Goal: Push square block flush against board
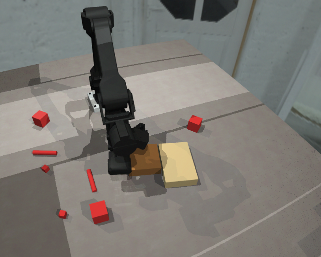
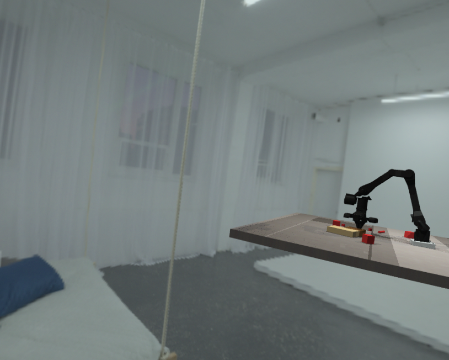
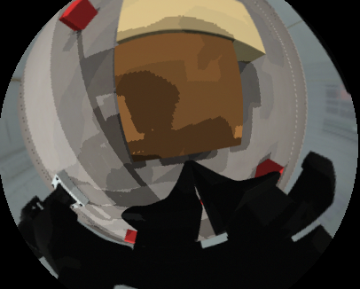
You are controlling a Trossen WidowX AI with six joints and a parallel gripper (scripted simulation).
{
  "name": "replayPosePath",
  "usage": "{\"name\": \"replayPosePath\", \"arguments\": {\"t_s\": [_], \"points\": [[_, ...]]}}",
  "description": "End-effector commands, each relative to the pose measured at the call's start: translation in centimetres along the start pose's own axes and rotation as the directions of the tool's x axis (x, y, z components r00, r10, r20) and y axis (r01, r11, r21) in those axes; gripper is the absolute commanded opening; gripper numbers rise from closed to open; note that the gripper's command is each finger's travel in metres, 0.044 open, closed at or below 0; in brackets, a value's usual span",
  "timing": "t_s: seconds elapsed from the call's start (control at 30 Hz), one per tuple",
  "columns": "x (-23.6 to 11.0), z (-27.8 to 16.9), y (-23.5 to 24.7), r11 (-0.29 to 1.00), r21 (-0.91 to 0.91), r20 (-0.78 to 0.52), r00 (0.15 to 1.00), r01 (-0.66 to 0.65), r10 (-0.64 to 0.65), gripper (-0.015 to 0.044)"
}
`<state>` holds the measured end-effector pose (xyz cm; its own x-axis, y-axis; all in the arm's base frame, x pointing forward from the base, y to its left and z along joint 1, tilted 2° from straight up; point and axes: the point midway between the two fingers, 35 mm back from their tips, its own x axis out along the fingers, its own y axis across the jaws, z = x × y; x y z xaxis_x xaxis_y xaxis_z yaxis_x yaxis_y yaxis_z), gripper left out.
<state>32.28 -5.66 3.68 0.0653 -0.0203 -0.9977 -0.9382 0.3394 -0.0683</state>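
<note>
The brown square block (image 1: 147, 157) (image 3: 204, 97) lies flat beside the cream board (image 1: 178, 163) (image 3: 177, 15) (image 2: 341, 231), with one whole side along the board's long side. Only a thin dark line shows between them; I cannot tell whether they fully touch. Their edges at the robot base's side look about even; at the other end the board reaches past the block. My gripper (image 2: 359, 227) (image 3: 188, 163) is shut and empty, pointing down low by the block's side away from the board. The top view hides the fingertips, and contact with the block cannot be told.
A red cube (image 1: 194, 123) (image 2: 368, 238) stands behind the board. Another red cube (image 1: 99, 211) stands at the front, and a third (image 1: 40, 118) at the left. Red rods (image 1: 91, 180) (image 1: 45, 152) and small red cubes (image 1: 62, 214) (image 1: 45, 168) lie left of the block.
</note>
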Motion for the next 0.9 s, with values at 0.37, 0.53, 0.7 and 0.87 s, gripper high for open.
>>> {"name": "replayPosePath", "arguments": {"t_s": [0.37,0.53,0.7,0.87], "points": [[0.0,1.7,-0.1,1.0,0.003,0.003,1.0,-0.001,0.001,0.0],[0.0,2.2,-0.1,1.0,0.003,0.004,1.0,-0.001,0.001,0.0],[0.0,2.3,-0.2,1.0,0.003,0.004,1.0,-0.001,0.001,0.0],[0.0,1.6,-0.2,1.0,0.003,0.003,1.0,-0.001,0.001,0.0]]}}
